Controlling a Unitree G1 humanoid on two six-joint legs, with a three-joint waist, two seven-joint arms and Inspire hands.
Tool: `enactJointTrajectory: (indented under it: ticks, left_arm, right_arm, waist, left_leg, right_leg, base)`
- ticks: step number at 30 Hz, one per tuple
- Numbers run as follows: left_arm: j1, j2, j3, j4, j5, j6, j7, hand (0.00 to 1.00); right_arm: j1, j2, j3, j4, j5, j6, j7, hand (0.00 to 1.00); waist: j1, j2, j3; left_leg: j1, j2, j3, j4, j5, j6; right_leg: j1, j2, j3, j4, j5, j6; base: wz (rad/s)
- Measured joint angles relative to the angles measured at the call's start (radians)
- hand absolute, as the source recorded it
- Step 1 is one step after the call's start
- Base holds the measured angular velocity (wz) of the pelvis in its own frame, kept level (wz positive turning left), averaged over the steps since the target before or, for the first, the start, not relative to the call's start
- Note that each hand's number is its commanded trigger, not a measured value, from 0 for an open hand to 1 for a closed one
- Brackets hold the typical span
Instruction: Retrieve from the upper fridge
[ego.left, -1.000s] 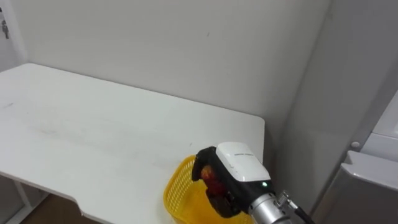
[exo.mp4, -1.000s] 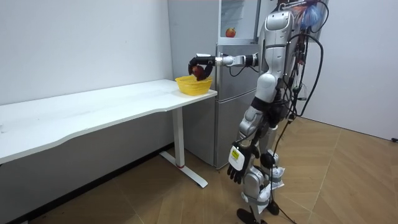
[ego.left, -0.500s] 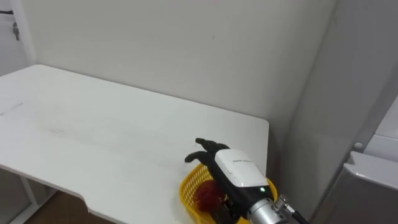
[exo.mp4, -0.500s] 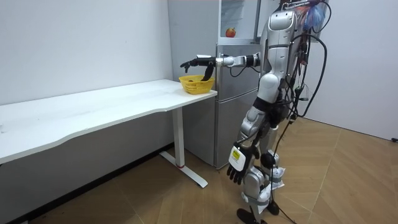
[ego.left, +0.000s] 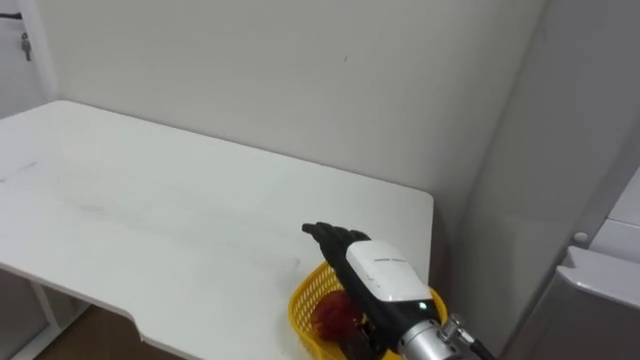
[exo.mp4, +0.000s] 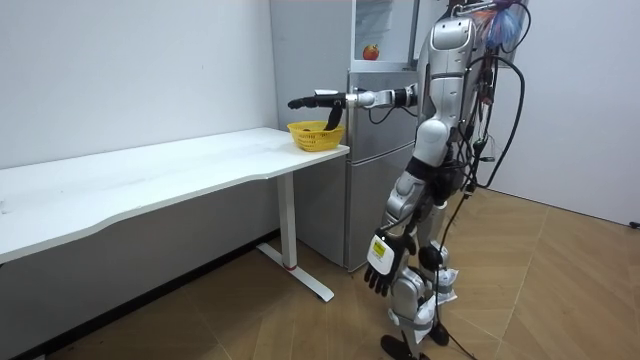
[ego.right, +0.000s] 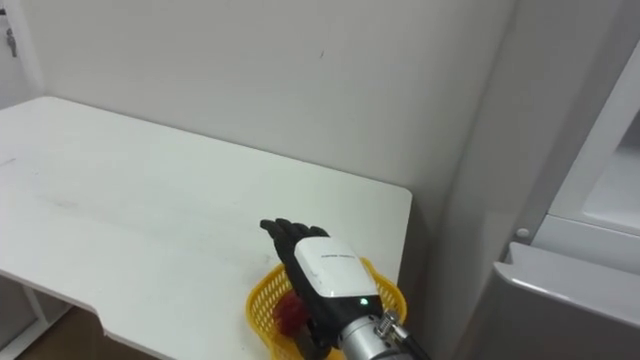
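Round red apple (ego.left: 334, 316) lies in the yellow plastic basket (ego.left: 300, 300), 5 o'clock on the smooth white table (ego.left: 150, 220). Right hand (ego.left: 380, 275) hovers above, fingers straight, empty. Left hand (exo.mp4: 380, 267) hangs relaxed.

You get the red fruit (ego.left: 333, 315) only in part: the right robot hand (ego.left: 378, 276) covers its right side. The picture's lower edge cuts off the yellow basket (ego.left: 303, 303). Room view: small red thing (exo.mp4: 371, 51) in the fridge (exo.mp4: 368, 175), too small to name.
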Motion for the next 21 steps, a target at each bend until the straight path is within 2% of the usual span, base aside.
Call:
enactJointTrajectory:
  ticks: [7, 12, 18, 21]
  left_arm:
    - [-0.002, -0.003, 0.0, 0.001, 0.005, 0.0, -0.005, 0.0]
    - [-0.009, -0.003, -0.002, 0.001, -0.004, 0.022, -0.01, 0.0]
    - [-0.01, -0.008, -0.002, 0.001, -0.002, 0.026, 0.002, 0.0]
    - [-0.01, -0.013, 0.001, 0.001, -0.001, 0.027, 0.011, 0.0]
  right_arm:
    - [-0.002, 0.008, 0.0, 0.0, 0.043, 0.002, 0.002, 0.0]
    - [-0.086, 0.082, 0.003, 0.0, 0.042, 0.041, 0.038, 0.0]
    - [-0.109, 0.084, 0.009, 0.0, 0.042, 0.041, 0.039, 0.0]
    - [-0.109, 0.082, 0.007, 0.0, 0.041, 0.041, 0.038, 0.0]
  waist:
    - [0.003, 0.005, 0.0037]
    - [0.002, 0.01, 0.005]
    - [0.0, 0.013, 0.0043]
    - [-0.001, 0.019, 0.0012]
  left_leg:
    - [-0.003, 0.0, -0.001, 0.0, 0.0, 0.0]
    - [-0.009, 0.0, 0.006, 0.005, 0.003, -0.001]
    - [-0.013, -0.002, 0.005, 0.008, 0.004, 0.0]
    - [-0.014, -0.003, 0.007, 0.006, 0.004, 0.001]
  right_leg:
    - [-0.001, 0.0, -0.006, -0.001, 0.0, 0.0]
    - [-0.017, 0.0, 0.003, -0.001, 0.0, 0.0]
    - [-0.017, -0.003, 0.002, 0.0, 0.0, 0.0]
    - [-0.017, -0.003, 0.002, 0.001, 0.0, 0.0]
  base:
    - [0.0]
    - [-0.05]
    - [0.01]
    - [-0.01]
